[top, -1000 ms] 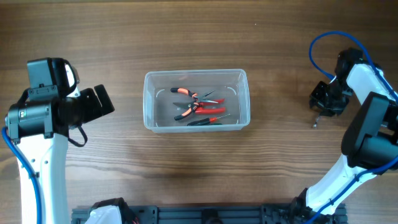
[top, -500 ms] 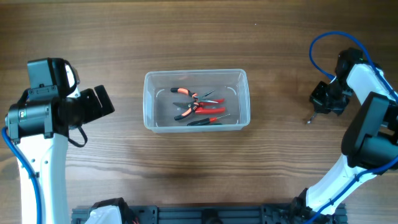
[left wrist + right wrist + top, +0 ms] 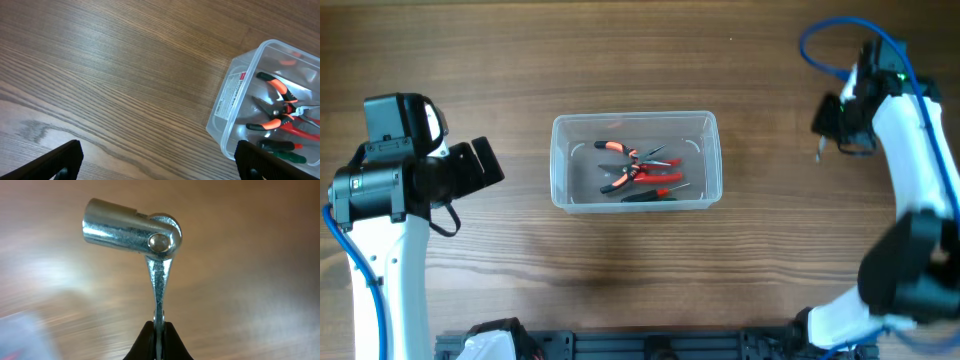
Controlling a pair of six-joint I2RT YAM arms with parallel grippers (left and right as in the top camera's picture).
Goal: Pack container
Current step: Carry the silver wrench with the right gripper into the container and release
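Container [image 3: 635, 117] sits mid-table on the wood table [image 3: 620, 280], upright, w/ orange-handled pliers [image 3: 612, 147], red-handled cutters [image 3: 658, 178] and a dark green-handled tool [image 3: 650, 197] lying inside. My L gripper [image 3: 159, 165] hangs to its left, apart from it, fingertips [image 3: 62, 159] spread wide, nothing btwn them. My R gripper [image 3: 159, 339] is off to the container's right, well apart, clenched on the thin shank of a shiny swivel-socket tool [image 3: 131, 222], socket head farthest from the fingers.
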